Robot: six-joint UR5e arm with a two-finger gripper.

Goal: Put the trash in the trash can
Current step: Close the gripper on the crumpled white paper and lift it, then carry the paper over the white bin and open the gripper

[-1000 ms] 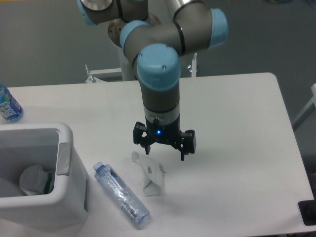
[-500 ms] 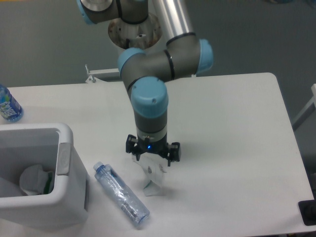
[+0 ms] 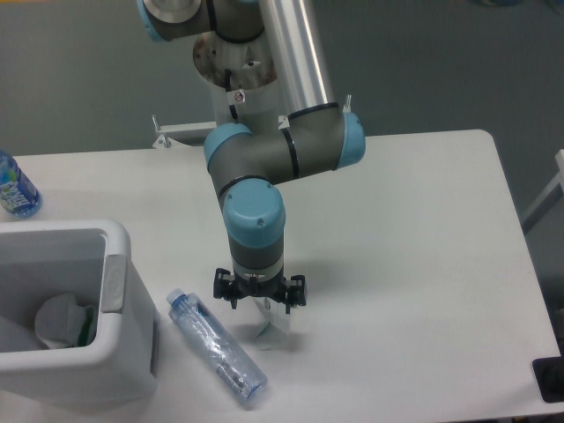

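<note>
Only the upper part of the crumpled carton scrap (image 3: 275, 326) is hidden under the gripper (image 3: 259, 298), whose jaws stand wide on either side of it; whether they touch it is unclear. The crushed bottle (image 3: 216, 347) lies just left on the table (image 3: 423, 264), beside the trash can (image 3: 62, 352), which the frame's left edge cuts off.

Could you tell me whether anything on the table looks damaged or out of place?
Yes: a crushed plastic bottle lies on its side beside the trash can, and a crumpled white carton scrap sits under the gripper. An upright bottle stands at the far left edge.
</note>
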